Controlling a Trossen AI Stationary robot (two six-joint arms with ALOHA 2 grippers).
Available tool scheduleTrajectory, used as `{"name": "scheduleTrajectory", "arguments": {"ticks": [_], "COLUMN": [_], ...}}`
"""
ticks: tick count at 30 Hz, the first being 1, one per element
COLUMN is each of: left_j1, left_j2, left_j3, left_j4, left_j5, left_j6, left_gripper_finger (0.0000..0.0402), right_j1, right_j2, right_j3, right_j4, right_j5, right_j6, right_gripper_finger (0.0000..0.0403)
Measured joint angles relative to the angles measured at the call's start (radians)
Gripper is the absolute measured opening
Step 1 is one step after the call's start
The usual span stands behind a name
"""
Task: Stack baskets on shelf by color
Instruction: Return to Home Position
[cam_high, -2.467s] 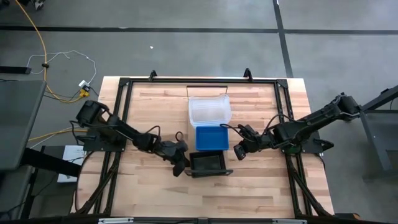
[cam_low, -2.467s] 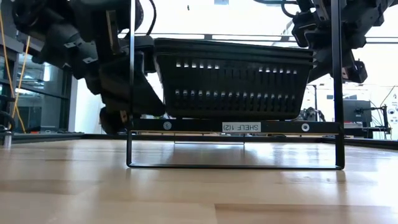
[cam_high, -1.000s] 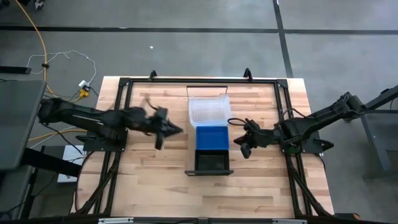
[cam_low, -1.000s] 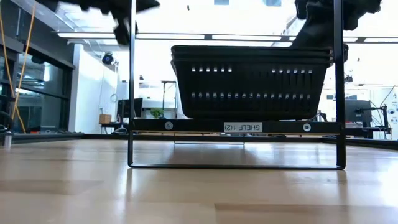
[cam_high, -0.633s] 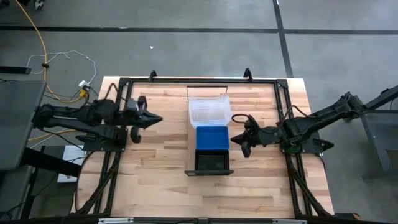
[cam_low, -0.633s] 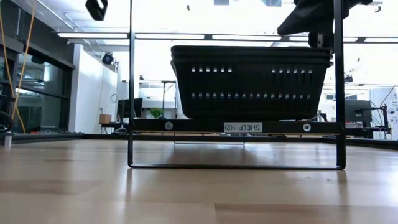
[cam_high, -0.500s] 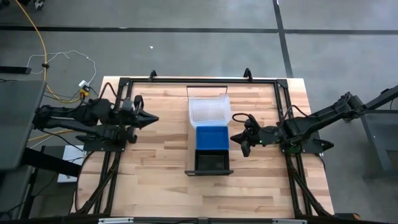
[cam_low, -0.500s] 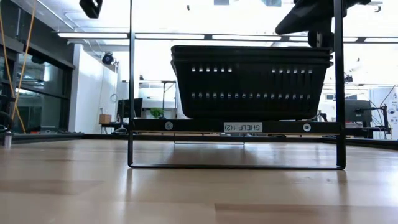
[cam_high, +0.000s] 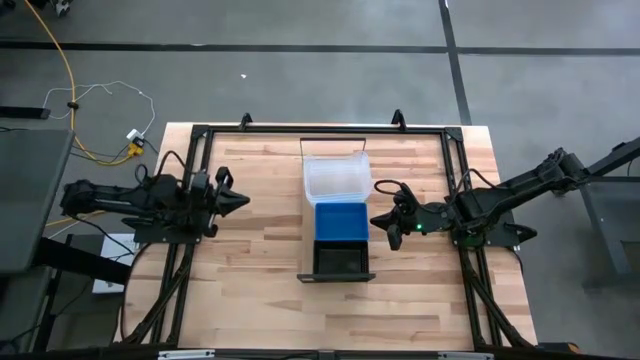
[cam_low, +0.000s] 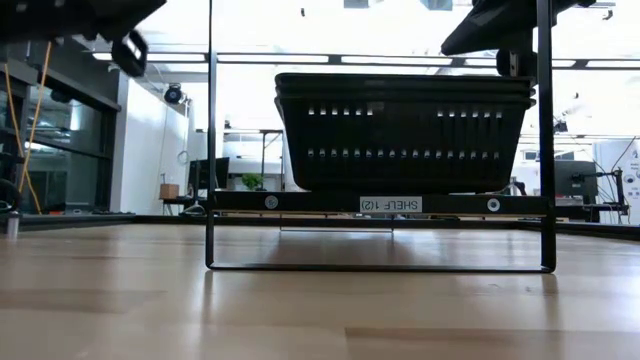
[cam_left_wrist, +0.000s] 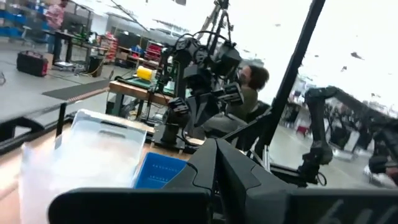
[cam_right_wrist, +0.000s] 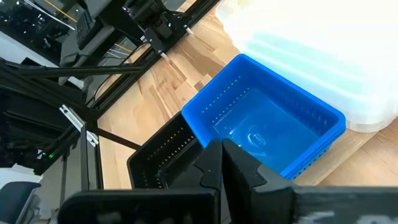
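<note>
On the narrow shelf (cam_high: 333, 147) in the table's middle, three groups of baskets stand in a row. The clear ones (cam_high: 337, 177) are at the far end, the blue (cam_high: 340, 222) in the middle, and the black (cam_high: 340, 262) at the near end. The low view shows the black baskets (cam_low: 400, 130) nested, resting on the shelf's board (cam_low: 320, 203). My left gripper (cam_high: 247, 198) hangs shut near the table's left side, well clear of the shelf. Just right of the blue basket (cam_right_wrist: 267, 124), my right gripper (cam_high: 373, 222) hangs shut above the table, holding nothing.
A dark metal frame (cam_high: 205, 135) runs around the tabletop edges. Bare wood lies between the left gripper and the shelf, and at the near side of the table (cam_high: 330, 320). A seated person (cam_left_wrist: 252, 78) shows in the room beyond the right arm.
My left gripper has drawn back from beside the black baskets toward the table's left edge, levelling out and staying shut. My right gripper has risen beside the blue basket. Only the black baskets have moved, and now sit straight on the shelf.
</note>
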Motion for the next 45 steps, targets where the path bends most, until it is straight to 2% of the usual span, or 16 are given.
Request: {"name": "scheduleTrajectory", "arguments": {"ticks": [11, 13, 20, 23, 29, 35, 39, 45], "left_j1": [0.000, 0.000, 0.005, 0.037, 0.132, 0.158, 0.158, 0.158], "left_j2": [-0.237, -0.260, -0.275, -0.268, -0.262, -0.263, -0.263, -0.263], "left_j3": [-0.220, -0.224, -0.224, -0.223, -0.223, -0.223, -0.223, -0.223], "left_j4": [0.047, -0.032, -0.162, -0.164, -0.178, -0.179, -0.179, -0.179], "left_j5": [-0.054, -0.083, -0.171, -0.160, -0.073, -0.072, -0.071, -0.071], "left_j6": [-0.138, -0.148, -0.025, -0.002, -0.010, -0.014, -0.017, -0.016], "left_gripper_finger": [0.0000, 0.0000, 0.0000, 0.0000, 0.0000, 0.0000, 0.0001, 0.0001], "right_j1": [0.000, 0.000, 0.001, 0.001, 0.001, 0.030, 0.055, -0.027], "right_j2": [0.000, 0.000, -0.001, -0.006, -0.056, -0.231, -0.398, -0.667], "right_j3": [0.000, 0.000, 0.000, 0.000, -0.019, -0.148, -0.281, -0.452], "right_j4": [0.000, 0.000, 0.000, -0.001, -0.003, 0.019, 0.118, 0.213], "right_j5": [0.002, 0.002, -0.041, -0.087, -0.182, -0.180, -0.134, -0.071], "right_j6": [-0.026, -0.024, -0.038, -0.077, -0.170, -0.183, -0.228, -0.290], "right_gripper_finger": [0.0000, 0.0000, 0.0000, 0.0000, 0.0000, 0.0000, 0.0000, 0.0000]}}
